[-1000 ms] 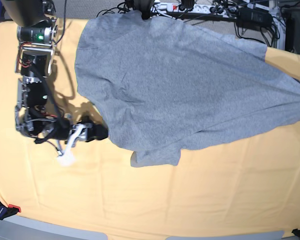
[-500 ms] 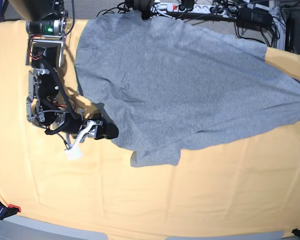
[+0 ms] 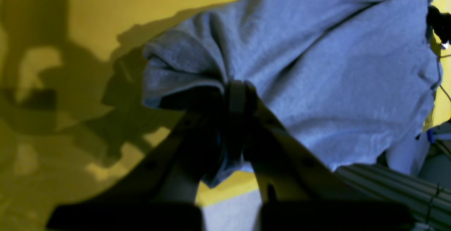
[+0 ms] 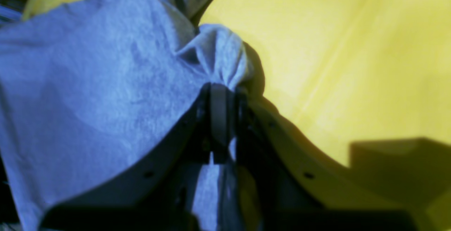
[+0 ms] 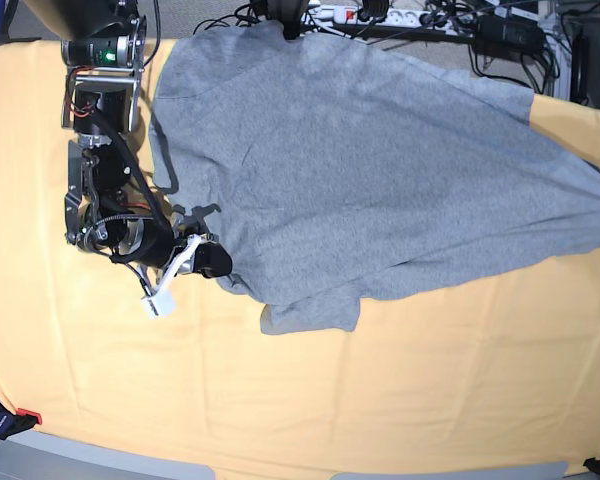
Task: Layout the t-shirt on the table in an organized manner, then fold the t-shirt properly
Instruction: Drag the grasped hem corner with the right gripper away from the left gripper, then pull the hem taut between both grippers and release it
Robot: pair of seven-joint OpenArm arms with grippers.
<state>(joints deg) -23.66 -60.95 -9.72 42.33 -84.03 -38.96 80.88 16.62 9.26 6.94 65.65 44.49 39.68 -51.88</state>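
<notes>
One t-shirt (image 5: 360, 170), one table (image 5: 380, 390), two end effectors

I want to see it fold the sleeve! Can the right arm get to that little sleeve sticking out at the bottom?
Probably not right now: the right gripper is shut on the t-shirt edge, though bare table surrounds the sleeve.
</notes>
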